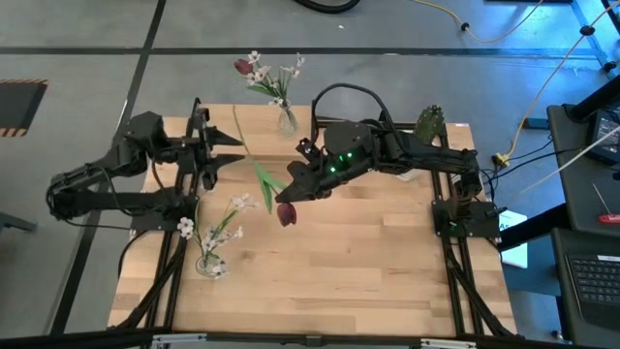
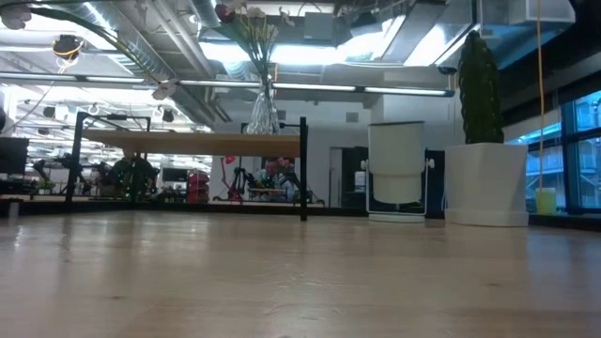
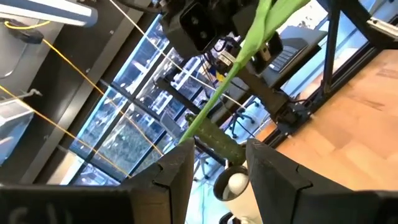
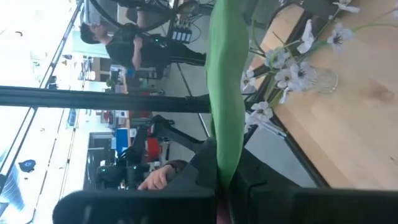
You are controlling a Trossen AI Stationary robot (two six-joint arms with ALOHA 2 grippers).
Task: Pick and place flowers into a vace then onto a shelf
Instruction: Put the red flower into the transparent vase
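Tulip: a long green stem (image 1: pixel 254 165) with a dark red head (image 1: pixel 286 213) hangs above the middle of the table, running from the left gripper down to the right gripper.
Right gripper: its fingers (image 1: pixel 295 193) are closed on the stem just above the red head; in the right wrist view a broad green leaf (image 4: pixel 225 93) runs down into the closed fingers.
Left gripper: the left gripper (image 1: pixel 235 152) is at the stem's thin upper end; the left wrist view shows the green stem (image 3: pixel 214 102) passing just beyond the tips of its two dark fingers (image 3: pixel 174 171), which stand part way apart.
From above: a clear vase of white blossoms (image 1: pixel 213 237) on the table near the left arm, and a second vase with white blossoms and a red tulip (image 1: pixel 274 82) on the shelf.
From table height: the shelf (image 2: pixel 192 143), a light board on black posts, with that glass vase (image 2: pixel 262 108) on it; its blooms are cut off by the picture's edge.
Surface: a light wooden tabletop (image 1: pixel 387 262).
Room: a cactus in a white pot (image 2: pixel 485 178) at the far right corner; a person (image 4: pixel 121 43) in dark clothes beyond the table.
Hard to see: both grippers and the tulip are out of the low view.
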